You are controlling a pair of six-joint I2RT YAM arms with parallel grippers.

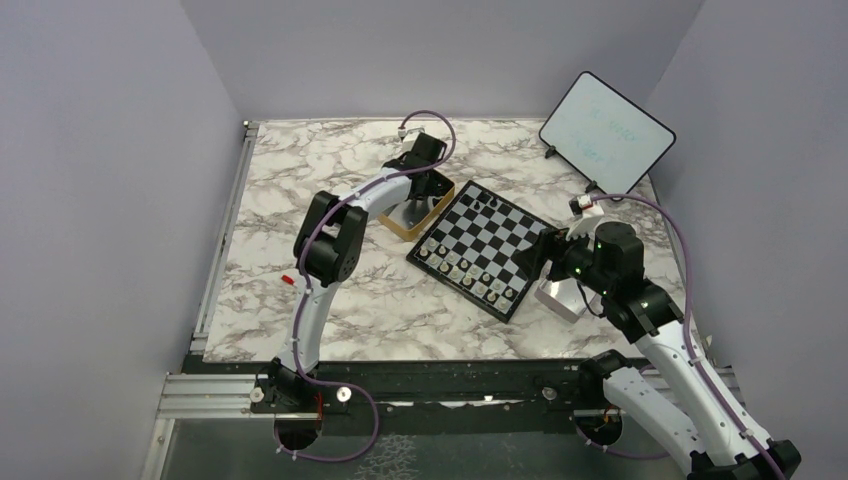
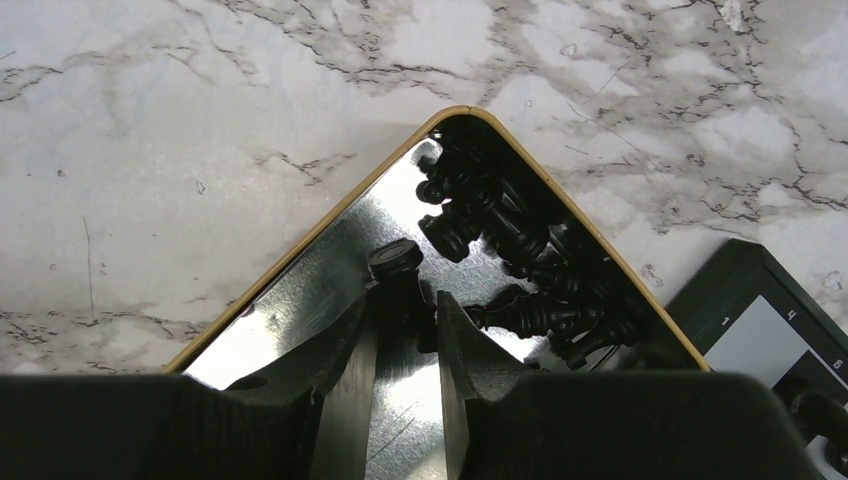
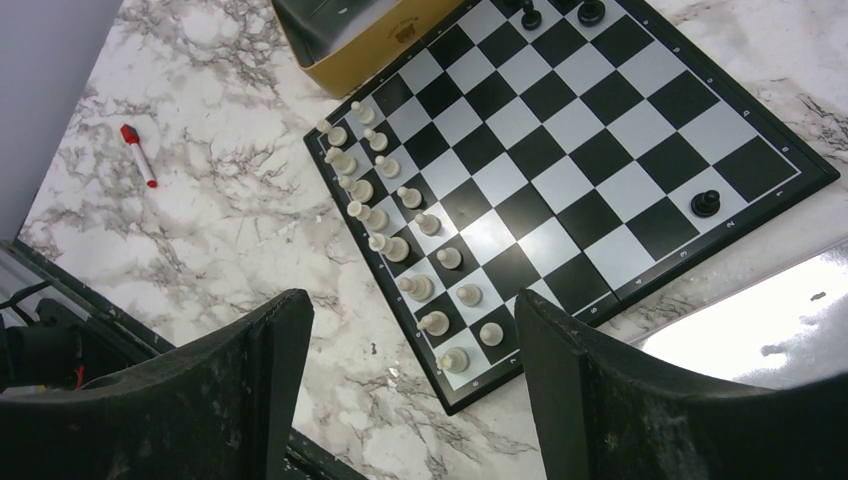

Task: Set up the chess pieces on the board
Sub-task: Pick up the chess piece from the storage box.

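Observation:
The board (image 1: 478,248) lies mid-table with pale chess pieces (image 3: 400,225) in two rows along its near-left edge. Three black pieces stand on it: one (image 3: 706,203) near the right edge and two (image 3: 530,17) at the far corner. My left gripper (image 2: 405,300) is down inside the gold tin (image 2: 330,215), part open around a black chess piece (image 2: 396,262) whose round base sticks out past the fingertips. Several more black pieces (image 2: 520,250) lie heaped in the tin's corner. My right gripper (image 3: 408,320) hangs open and empty over the board's near corner.
A shiny metal lid (image 1: 558,298) lies by the board's right side under my right arm. A small whiteboard (image 1: 605,130) leans at the back right. A red marker (image 1: 288,281) rests on the marble to the left. The tin (image 1: 415,212) touches the board's far-left edge.

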